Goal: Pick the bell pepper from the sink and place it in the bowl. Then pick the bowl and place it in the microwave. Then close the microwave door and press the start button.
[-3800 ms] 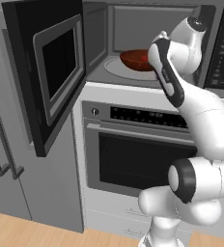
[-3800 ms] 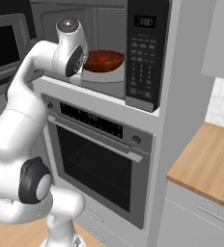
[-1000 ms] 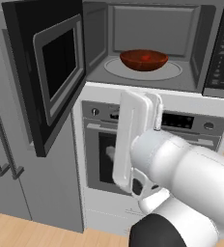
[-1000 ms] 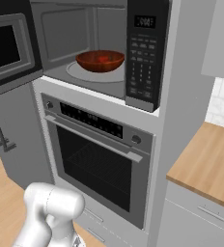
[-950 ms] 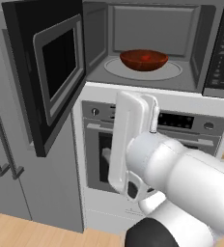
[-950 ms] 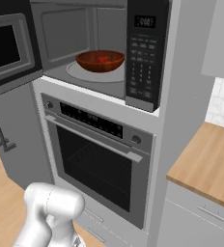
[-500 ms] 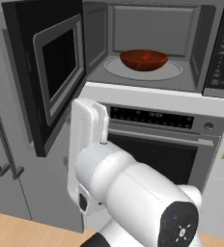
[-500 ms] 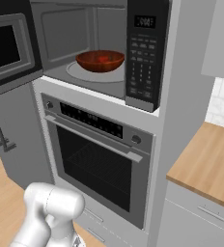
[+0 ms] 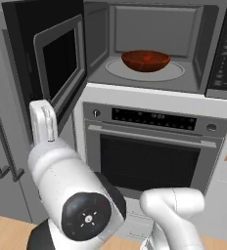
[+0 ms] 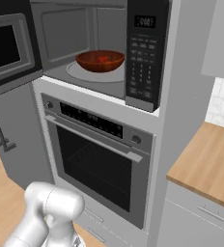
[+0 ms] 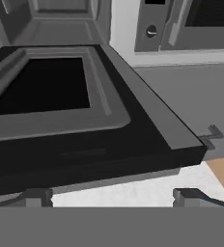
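I've swung left, to the microwave door's free edge; bowl (image 9: 146, 60) sits inside (pepper loaded), my gripper (image 11: 111, 195) spread wide, door-closing next.

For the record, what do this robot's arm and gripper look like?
The arm is glossy white, built of fat rounded segments. One joint ends in a dark round cap with small coloured marks on it. No cables show. The gripper has two small dark, blocky finger tips.
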